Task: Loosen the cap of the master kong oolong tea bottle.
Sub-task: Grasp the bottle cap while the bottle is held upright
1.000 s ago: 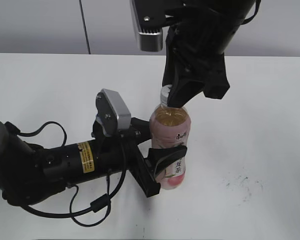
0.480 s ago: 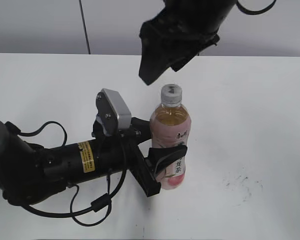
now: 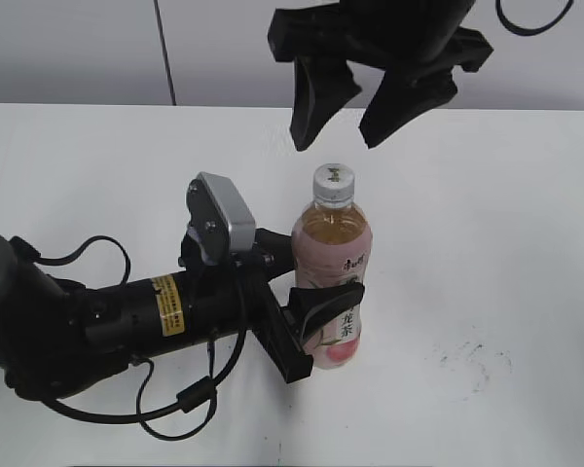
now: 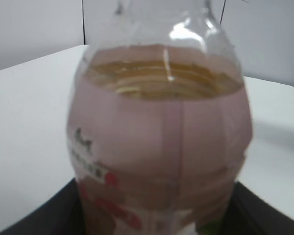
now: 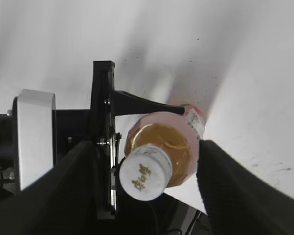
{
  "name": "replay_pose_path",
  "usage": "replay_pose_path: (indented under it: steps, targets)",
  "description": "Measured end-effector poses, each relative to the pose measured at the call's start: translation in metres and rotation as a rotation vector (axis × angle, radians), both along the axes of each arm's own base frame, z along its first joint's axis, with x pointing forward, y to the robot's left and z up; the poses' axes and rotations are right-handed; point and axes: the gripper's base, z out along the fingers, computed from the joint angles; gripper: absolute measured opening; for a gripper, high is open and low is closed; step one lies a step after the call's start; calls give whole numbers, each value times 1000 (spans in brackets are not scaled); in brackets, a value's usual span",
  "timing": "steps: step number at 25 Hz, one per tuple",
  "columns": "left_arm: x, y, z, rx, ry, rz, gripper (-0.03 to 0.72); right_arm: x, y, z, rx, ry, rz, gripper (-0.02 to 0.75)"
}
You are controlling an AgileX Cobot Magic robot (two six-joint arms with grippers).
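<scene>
- Master kong oolong tea bottle [image 3: 333, 282]: I see it upright on the white table [image 3: 506, 224], near the middle of the exterior view, amber tea up to its shoulder.
- Left gripper [image 3: 316, 321]: I have its dark fingers clamped on the pink label at the lower half of the bottle, holding it steady; the left wrist view shows the bottle large in the middle of the picture, with the table, the wall and the dark fingers around it.
- Right gripper [image 3: 343, 97]: its two fingers are spread wide and hold nothing, hanging above the cap [image 3: 334, 182] and clear of it. A second ago those fingers were down around the cap; half a second ago the arm had lifted off and turned.
- Cap, right wrist view [image 5: 145, 177]: seen from above, between the two open fingers, seated on the neck.
- Reading: I judge this a release and re-grip between twists; whether the cap has loosened cannot be told.
</scene>
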Motion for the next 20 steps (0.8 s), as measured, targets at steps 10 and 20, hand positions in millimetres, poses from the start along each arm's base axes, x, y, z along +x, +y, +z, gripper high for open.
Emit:
replay_pose_path:
  steps: [10,20]
  targets:
    - [0,0,0,0,0,-1,392,-5,0,-17,-8,73,-9,501]
    - [0,0,0,0,0,-1,392,-13,8,-17,-28,61,22,382]
